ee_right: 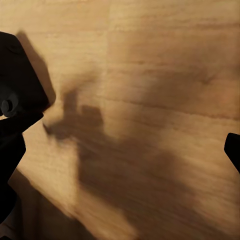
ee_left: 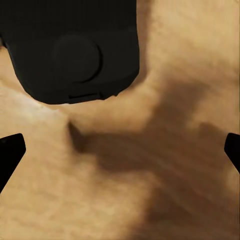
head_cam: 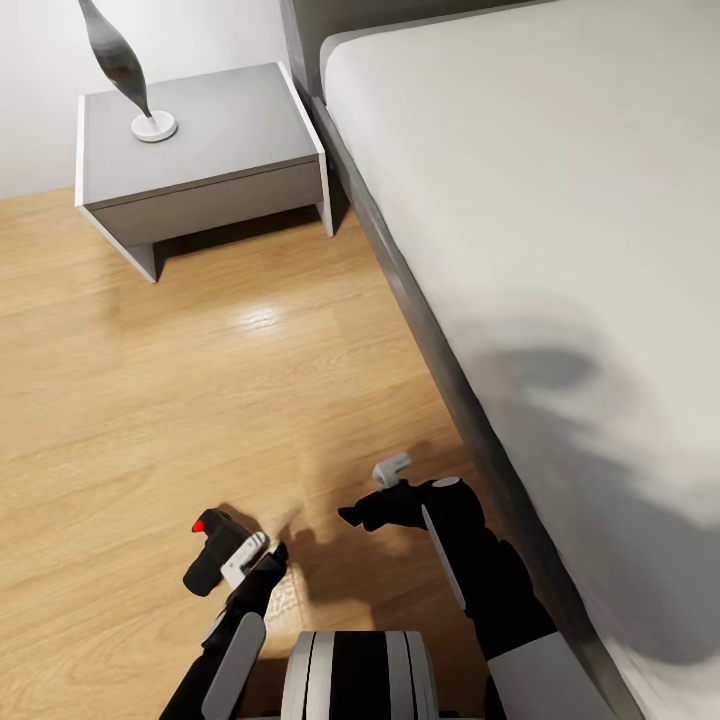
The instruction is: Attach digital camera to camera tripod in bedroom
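digital camera point(head_cam: 212, 550) on the wood floor point(head_cam: 200, 400), near left, just beside your left pincer point(head_cam: 262, 556) | judged light, rigid, smooth-sided, lens fragile: take it across the flat body sides | left pincer spread, holding nothing; right pincer point(head_cam: 365, 495) spread too | containers: nightstand point(head_cam: 200, 160) far left, its drawer closed, contents unseen

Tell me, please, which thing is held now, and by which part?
Nothing appears held. The left gripper is open, with the digital camera beside its jaws, not between them; the right gripper is open and empty.
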`<state>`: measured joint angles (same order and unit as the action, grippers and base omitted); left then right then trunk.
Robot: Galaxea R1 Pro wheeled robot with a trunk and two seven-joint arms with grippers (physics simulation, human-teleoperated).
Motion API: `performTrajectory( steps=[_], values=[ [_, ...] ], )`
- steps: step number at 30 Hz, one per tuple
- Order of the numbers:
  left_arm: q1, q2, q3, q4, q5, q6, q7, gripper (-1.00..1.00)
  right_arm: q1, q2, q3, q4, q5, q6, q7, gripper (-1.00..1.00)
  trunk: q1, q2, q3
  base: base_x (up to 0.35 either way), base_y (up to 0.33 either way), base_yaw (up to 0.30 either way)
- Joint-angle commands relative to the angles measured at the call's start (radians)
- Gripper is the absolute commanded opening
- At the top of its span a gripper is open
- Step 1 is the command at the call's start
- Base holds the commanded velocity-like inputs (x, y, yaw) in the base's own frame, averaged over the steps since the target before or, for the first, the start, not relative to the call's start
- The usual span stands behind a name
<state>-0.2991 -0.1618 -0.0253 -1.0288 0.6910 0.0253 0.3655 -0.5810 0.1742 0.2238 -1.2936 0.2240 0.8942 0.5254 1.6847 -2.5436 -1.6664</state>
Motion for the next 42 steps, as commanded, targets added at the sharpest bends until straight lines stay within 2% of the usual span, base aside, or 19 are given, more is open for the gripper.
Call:
performTrajectory(
  steps=[1, 11, 15, 23, 42],
  values=[
    [0.000, 0.001, -0.001, -0.004, 0.006, 0.000, 0.006, 1.00, 0.000, 0.000, 0.000, -0.001, 0.011, 0.003, 0.008, 1.00, 0.000, 0.000, -0.001, 0.000, 0.000, 0.000],
    [0.000, 0.006, 0.002, -0.014, 0.013, -0.075, 0.008, 1.00, 0.000, 0.000, -0.001, -0.001, 0.011, 0.004, 0.008, 1.00, 0.000, 0.000, -0.001, 0.000, 0.000, 0.000],
    [0.000, 0.016, 0.010, -0.011, 0.015, -0.092, 0.008, 1.00, 0.000, 0.000, -0.001, -0.001, 0.011, 0.004, 0.008, 1.00, 0.000, 0.000, -0.001, 0.000, 0.000, 0.000],
    [0.000, 0.025, 0.032, -0.008, 0.017, -0.102, 0.009, 1.00, 0.000, 0.000, 0.000, 0.000, 0.011, 0.005, 0.008, 1.00, 0.000, 0.000, -0.001, 0.000, 0.000, 0.000],
    [0.000, 0.026, 0.037, 0.015, 0.019, -0.105, 0.012, 1.00, 0.000, 0.000, 0.000, 0.002, 0.011, 0.005, 0.008, 1.00, 0.000, 0.000, -0.001, 0.000, 0.000, 0.000]
  ],
)
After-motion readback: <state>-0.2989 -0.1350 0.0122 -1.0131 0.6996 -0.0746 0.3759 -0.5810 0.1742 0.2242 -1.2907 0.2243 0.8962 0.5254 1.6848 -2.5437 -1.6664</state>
